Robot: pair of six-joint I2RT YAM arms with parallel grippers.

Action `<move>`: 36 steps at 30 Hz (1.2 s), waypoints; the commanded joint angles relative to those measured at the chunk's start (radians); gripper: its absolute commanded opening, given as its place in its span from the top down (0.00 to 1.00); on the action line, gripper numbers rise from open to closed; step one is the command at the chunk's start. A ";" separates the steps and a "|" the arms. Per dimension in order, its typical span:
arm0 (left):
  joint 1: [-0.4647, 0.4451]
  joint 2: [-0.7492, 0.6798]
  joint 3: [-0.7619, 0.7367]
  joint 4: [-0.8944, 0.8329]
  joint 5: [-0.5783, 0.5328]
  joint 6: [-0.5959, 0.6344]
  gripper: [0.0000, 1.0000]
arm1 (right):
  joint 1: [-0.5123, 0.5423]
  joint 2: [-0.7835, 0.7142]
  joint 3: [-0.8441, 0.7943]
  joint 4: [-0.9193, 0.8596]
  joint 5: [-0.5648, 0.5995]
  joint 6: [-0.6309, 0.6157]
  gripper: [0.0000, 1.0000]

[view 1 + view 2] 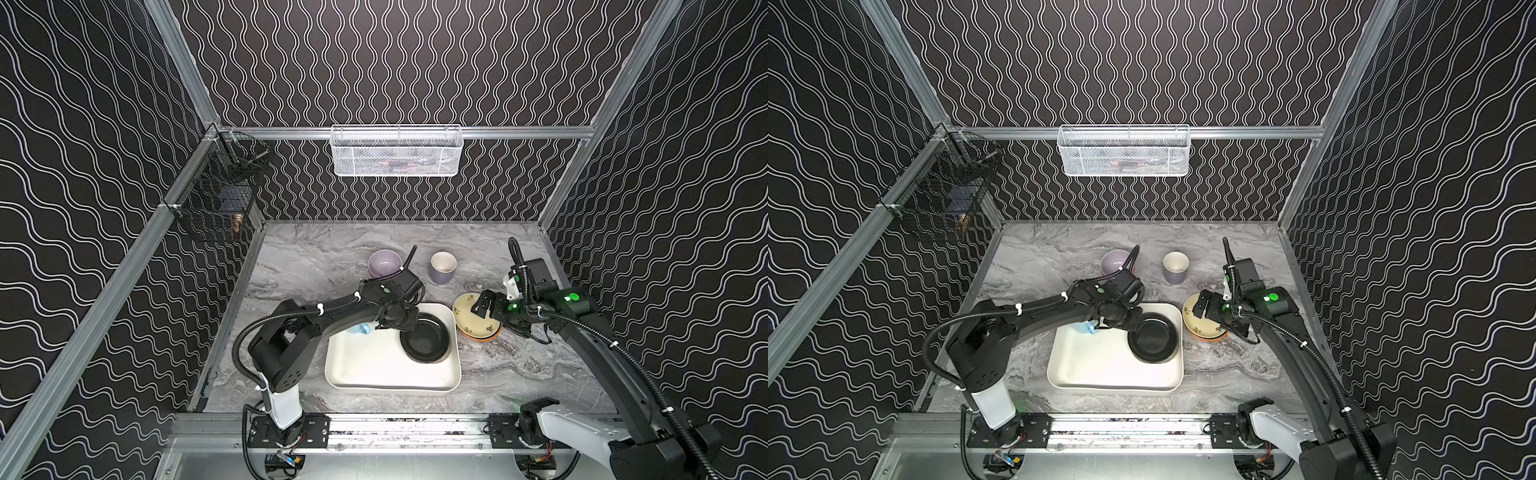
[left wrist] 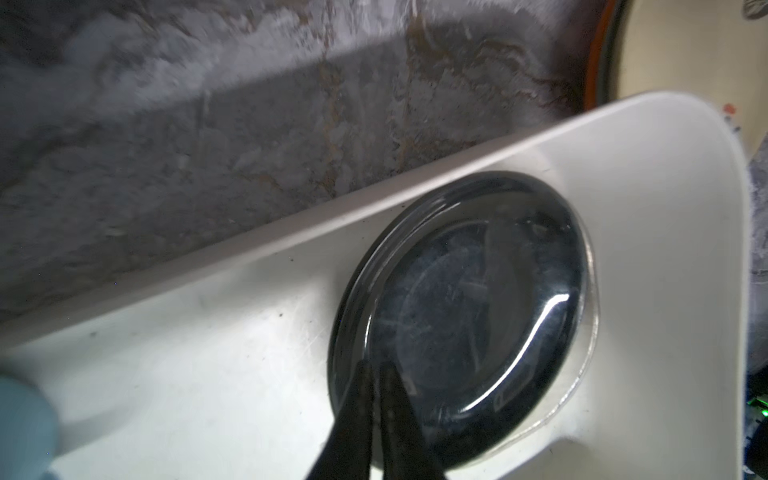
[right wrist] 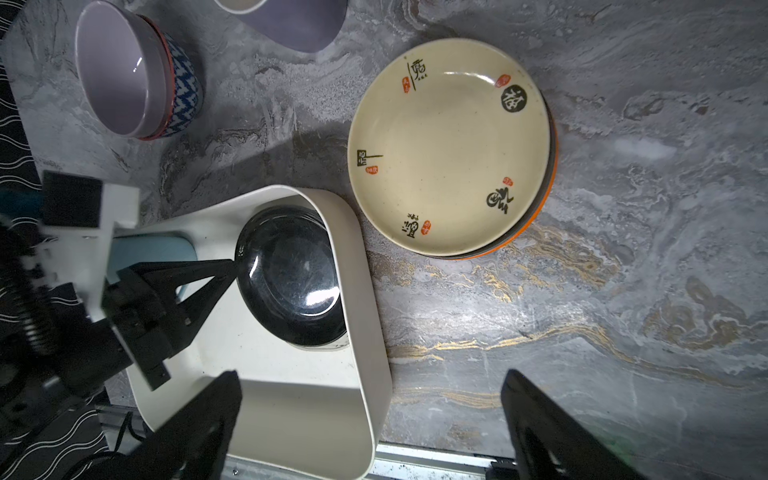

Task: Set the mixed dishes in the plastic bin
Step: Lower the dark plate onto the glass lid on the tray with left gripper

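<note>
The cream-white plastic bin (image 1: 395, 374) holds a black plate (image 1: 426, 343) lying on a clear glass plate (image 2: 590, 332), and a light blue mug (image 1: 359, 329) in its far left corner. My left gripper (image 2: 376, 365) is shut, its tips at the black plate's far left rim, with nothing held. My right gripper (image 3: 371, 374) hangs open above a pale yellow plate (image 3: 449, 145) stacked on an orange plate (image 3: 536, 220), right of the bin. Behind the bin stand a lavender bowl (image 3: 116, 70), nested in a red-rimmed patterned bowl (image 3: 183, 95), and a lavender-grey mug (image 1: 443, 267).
A white wire-mesh basket (image 1: 395, 151) hangs on the back wall and a black wire basket (image 1: 216, 199) on the left wall. Patterned walls and aluminium rails close in the marble table (image 1: 519, 365) on three sides.
</note>
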 commanded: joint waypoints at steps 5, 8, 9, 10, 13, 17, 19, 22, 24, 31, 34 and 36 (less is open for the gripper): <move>0.002 0.004 0.017 -0.058 -0.074 0.026 0.84 | 0.001 0.026 0.019 0.009 -0.007 -0.018 0.01; 0.002 0.009 -0.013 -0.029 -0.059 0.020 0.84 | 0.001 0.031 0.028 0.001 0.001 -0.025 0.01; 0.001 0.012 -0.019 -0.025 -0.059 0.020 0.84 | 0.001 0.029 0.028 -0.002 0.003 -0.023 0.01; 0.001 0.017 -0.022 -0.024 -0.058 0.021 0.84 | 0.001 0.028 0.028 -0.003 0.007 -0.026 0.01; 0.002 0.033 -0.018 -0.020 -0.056 0.026 0.84 | 0.001 0.023 0.023 -0.007 0.010 -0.025 0.01; 0.001 0.048 -0.014 -0.011 -0.041 0.024 0.84 | 0.001 0.024 0.024 -0.008 0.015 -0.022 0.01; 0.001 0.056 -0.010 -0.011 -0.034 0.026 0.85 | 0.001 0.026 0.026 -0.007 0.015 -0.020 0.01; 0.001 0.064 -0.007 -0.008 -0.027 0.030 0.85 | 0.001 0.030 0.028 -0.006 0.016 -0.017 0.01; 0.002 0.067 -0.006 -0.006 -0.024 0.029 0.85 | 0.000 0.032 0.026 -0.006 0.018 -0.018 0.01; 0.001 0.073 -0.001 -0.005 -0.015 0.024 0.86 | -0.001 0.035 0.018 -0.011 0.025 -0.021 0.01; 0.001 0.049 0.006 -0.017 -0.022 0.027 0.84 | -0.001 0.041 0.019 -0.009 0.026 -0.024 0.01; 0.002 0.050 0.017 -0.020 -0.022 0.036 0.84 | -0.001 0.046 0.018 -0.004 0.023 -0.024 0.01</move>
